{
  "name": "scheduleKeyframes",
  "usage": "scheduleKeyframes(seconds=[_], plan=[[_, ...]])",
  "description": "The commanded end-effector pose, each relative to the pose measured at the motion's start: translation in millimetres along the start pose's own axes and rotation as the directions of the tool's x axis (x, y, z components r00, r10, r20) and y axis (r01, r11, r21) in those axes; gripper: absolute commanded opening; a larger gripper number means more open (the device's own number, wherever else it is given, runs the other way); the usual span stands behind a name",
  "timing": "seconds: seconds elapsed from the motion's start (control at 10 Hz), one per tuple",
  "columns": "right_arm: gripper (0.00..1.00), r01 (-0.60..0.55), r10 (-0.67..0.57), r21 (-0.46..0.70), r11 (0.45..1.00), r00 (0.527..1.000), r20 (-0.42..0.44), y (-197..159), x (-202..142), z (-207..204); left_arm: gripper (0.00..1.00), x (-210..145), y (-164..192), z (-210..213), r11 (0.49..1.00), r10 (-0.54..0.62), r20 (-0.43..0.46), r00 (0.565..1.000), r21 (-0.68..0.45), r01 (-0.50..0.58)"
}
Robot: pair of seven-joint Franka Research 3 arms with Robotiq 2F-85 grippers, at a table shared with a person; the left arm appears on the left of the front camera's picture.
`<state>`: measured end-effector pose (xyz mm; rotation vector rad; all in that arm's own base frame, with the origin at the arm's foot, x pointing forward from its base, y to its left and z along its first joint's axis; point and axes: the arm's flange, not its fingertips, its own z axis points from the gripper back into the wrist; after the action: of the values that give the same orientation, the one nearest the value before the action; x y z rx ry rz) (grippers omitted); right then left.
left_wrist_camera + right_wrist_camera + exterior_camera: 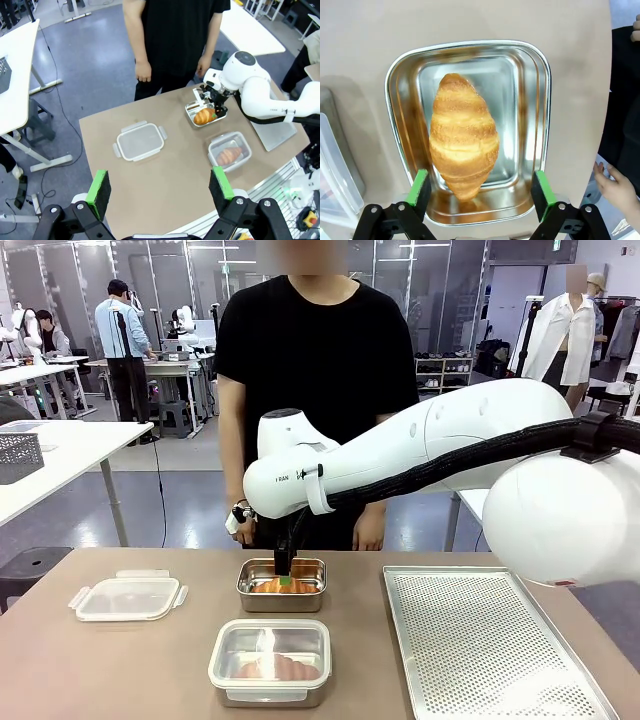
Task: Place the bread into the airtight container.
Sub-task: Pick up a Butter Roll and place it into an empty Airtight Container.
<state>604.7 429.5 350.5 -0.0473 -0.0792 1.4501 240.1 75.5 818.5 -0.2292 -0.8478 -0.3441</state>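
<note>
Croissant (464, 136) is golden-brown, ridged, tapered at both ends, lying lengthwise in the open steel container (541, 125) on the brown worktop (120, 670). Right gripper (481, 192) sits directly over it, fingers (419, 186) spread wide to either side of the bread's near tip, not touching it. Front view shows the container (282, 584) at mid-worktop with the arm dropping into it; bread there is partly hidden by the fingers. It also shows a second, lidded container (270, 660) nearer the robot with another bread inside, a loose clear lid (128, 597) to the left, and a perforated tray (490, 645) to the right. Left wrist view looks from high up: left gripper (161, 186) well above the worktop, fingers apart, holding nothing. A person (318, 370) stands at the far edge.
</note>
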Motion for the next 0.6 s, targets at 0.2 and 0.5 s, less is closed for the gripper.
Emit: scheduleKeyframes(seconds=[0.2,0.5], plan=[[1.00,0.000,0.000,0.000,1.000,1.000,0.000,0,0,0,1.00,1,-1,2,1.000,-0.004,0.004,1.000,-0.005,0.005],[1.00,0.031,-0.032,0.010,0.999,0.999,0.025,12,-90,71,1.00,1,-1,2,1.000,-0.004,0.004,1.000,-0.005,0.005]])
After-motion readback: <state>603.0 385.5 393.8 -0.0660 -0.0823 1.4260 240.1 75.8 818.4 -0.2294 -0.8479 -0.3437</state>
